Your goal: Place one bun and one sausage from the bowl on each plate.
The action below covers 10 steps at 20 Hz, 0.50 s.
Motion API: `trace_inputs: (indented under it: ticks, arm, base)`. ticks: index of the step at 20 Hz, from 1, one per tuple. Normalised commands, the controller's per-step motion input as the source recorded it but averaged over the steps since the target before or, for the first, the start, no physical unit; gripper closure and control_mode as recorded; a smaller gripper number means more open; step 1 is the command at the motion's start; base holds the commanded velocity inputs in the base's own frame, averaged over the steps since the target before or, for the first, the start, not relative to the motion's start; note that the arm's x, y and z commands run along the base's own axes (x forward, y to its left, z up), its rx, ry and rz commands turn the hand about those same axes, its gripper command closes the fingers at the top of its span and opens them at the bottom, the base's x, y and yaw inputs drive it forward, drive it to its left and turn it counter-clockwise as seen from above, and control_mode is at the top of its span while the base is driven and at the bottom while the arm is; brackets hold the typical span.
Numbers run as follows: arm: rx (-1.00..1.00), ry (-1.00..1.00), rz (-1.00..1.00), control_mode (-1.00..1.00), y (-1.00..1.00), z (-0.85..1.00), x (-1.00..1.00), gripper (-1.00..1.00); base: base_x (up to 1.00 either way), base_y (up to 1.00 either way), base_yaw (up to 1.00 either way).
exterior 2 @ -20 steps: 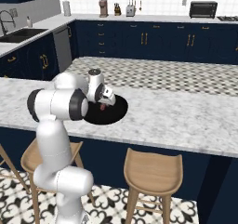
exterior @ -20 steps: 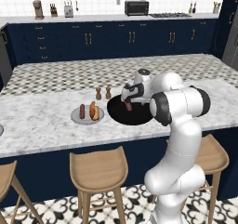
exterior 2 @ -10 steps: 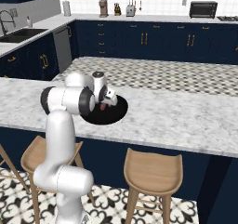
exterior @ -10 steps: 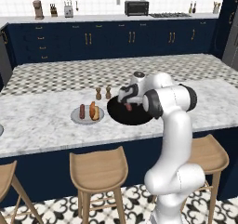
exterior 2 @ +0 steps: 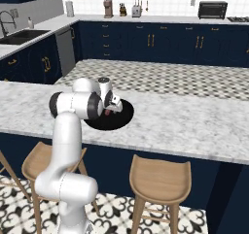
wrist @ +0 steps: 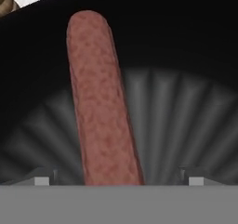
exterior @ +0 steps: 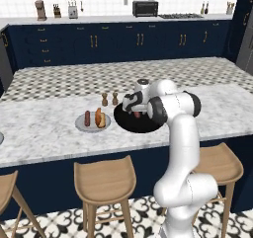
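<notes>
My hand low over the sausage in the black bowl

My hand (exterior: 134, 107) hangs inside the bowl (exterior: 124, 124), released, its two fingertips (wrist: 42, 177) spread wide on either side of a sausage (wrist: 102, 107) that lies on the bowl's ribbed floor, not touching it as far as I can tell. The bowl sits back from the front edge of the desk (exterior: 44, 133), about midway along it. Just beside the bowl on its left, in the left base view, a grey plate (exterior: 81, 127) carries a sausage and a bun side by side. Two small shakers (exterior: 104, 99) stand just behind the gap between plate and bowl. From the right base view my arm covers much of the bowl (exterior 2: 121, 120).
</notes>
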Motion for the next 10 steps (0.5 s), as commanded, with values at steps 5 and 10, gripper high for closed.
trace_inputs:
  ticks: [5, 10]
  arm:
    - [0.0, 0.0, 0.0, -1.0, 0.0, 0.0, 0.0, -1.0]
    - [0.0, 0.0, 0.0, -1.0, 0.0, 0.0, 0.0, 1.0]
  base:
    - [0.0, 0.0, 0.0]
    - [0.0, 0.0, 0.0]
